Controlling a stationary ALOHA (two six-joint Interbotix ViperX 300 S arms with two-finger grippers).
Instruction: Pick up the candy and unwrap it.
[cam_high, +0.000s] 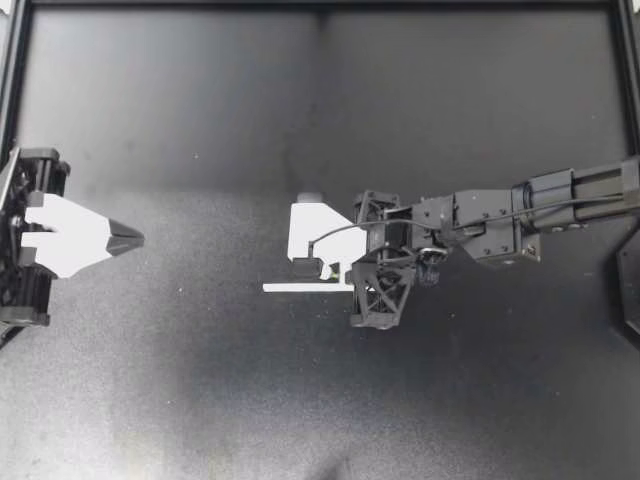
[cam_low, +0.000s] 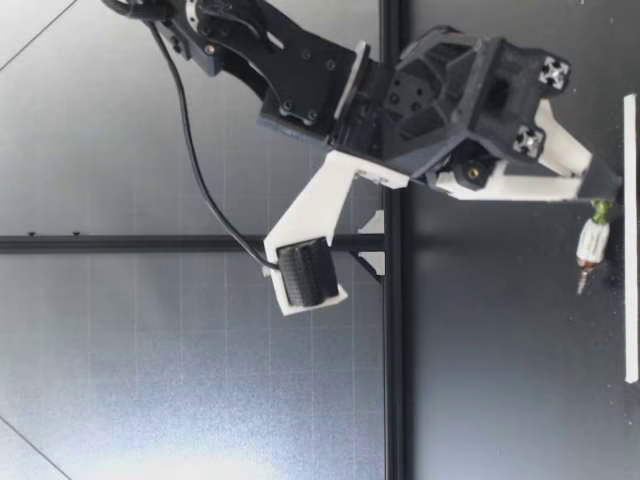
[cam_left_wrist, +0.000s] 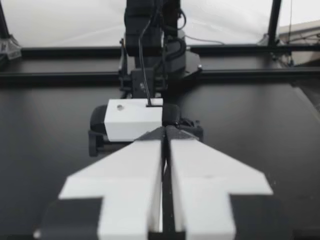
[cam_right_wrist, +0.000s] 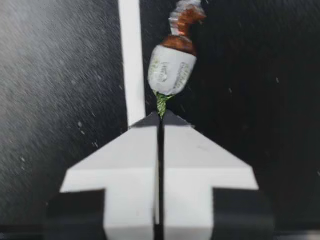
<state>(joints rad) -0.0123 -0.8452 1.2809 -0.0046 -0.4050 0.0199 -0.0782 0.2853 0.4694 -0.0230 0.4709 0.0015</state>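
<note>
Presently right gripper (cam_high: 325, 278) pinches the candy (cam_right_wrist: 171, 70) by its green twist, long axis straight ahead of the tips; left gripper (cam_high: 135, 240), closed and empty, sits well apart.

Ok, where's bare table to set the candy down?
Bare table lies between my left gripper and my right gripper, and either side of my right arm. Crowded beneath my right gripper, where the candy is held beside the white strip.
</note>
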